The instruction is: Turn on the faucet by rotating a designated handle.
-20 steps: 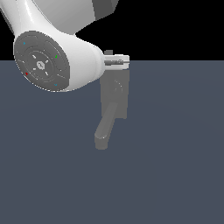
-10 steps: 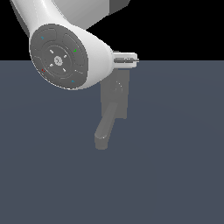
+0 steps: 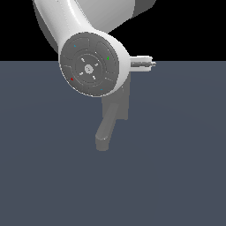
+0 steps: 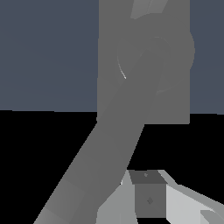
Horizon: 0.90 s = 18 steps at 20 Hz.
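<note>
gripper (image 4: 151, 197) near the faucet (image 3: 115, 115); whether its jaws are apart is unclear

The faucet (image 3: 115, 115) stands on the worktop (image 3: 176, 176), its upper part hidden behind the robot arm (image 3: 90, 64) in the exterior view.

A flat, matte slate-blue ground surface (image 3: 176, 167) fills the lower part of the exterior view, from a straight horizon line well above the frame's middle down to the bottom edge. It is plain and even in tone, with no markings. Above that line lies a featureless black backdrop (image 3: 194, 31), spanning the upper band of the frame. In the wrist view the same slate-blue surface (image 4: 48, 52) occupies the upper left, and black (image 4: 35, 148) fills the lower left.
</note>
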### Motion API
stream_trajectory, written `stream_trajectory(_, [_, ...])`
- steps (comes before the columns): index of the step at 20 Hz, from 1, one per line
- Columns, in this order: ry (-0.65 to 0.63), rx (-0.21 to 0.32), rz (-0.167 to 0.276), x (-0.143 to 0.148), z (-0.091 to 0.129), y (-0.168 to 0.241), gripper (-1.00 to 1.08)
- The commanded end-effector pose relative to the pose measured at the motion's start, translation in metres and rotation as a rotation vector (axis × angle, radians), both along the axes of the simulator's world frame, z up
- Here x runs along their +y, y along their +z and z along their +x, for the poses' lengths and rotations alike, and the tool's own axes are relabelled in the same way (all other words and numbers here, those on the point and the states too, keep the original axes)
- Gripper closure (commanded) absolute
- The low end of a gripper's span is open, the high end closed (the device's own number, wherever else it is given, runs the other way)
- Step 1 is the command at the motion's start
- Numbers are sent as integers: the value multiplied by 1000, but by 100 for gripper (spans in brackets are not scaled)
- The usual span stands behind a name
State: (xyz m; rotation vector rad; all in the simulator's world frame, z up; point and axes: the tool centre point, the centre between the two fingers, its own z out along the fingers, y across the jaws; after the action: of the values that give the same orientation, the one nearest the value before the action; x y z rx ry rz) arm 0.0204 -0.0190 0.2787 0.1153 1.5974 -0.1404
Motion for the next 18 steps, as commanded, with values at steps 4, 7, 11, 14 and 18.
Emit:
stream_trajectory(4, [-15,-22,-6,-33,2,7,108])
stream_trajectory(7, [-17,-26,-6,-42,2,7,108])
stream_trajectory(11, [-21,-18,24,-33,-6,-13,108])
stream_trajectory(14, [-21,-20,20,-42,-6,-17,108])
stream_trajectory(18, [-20,-21,14,-53,-6,-23,108])
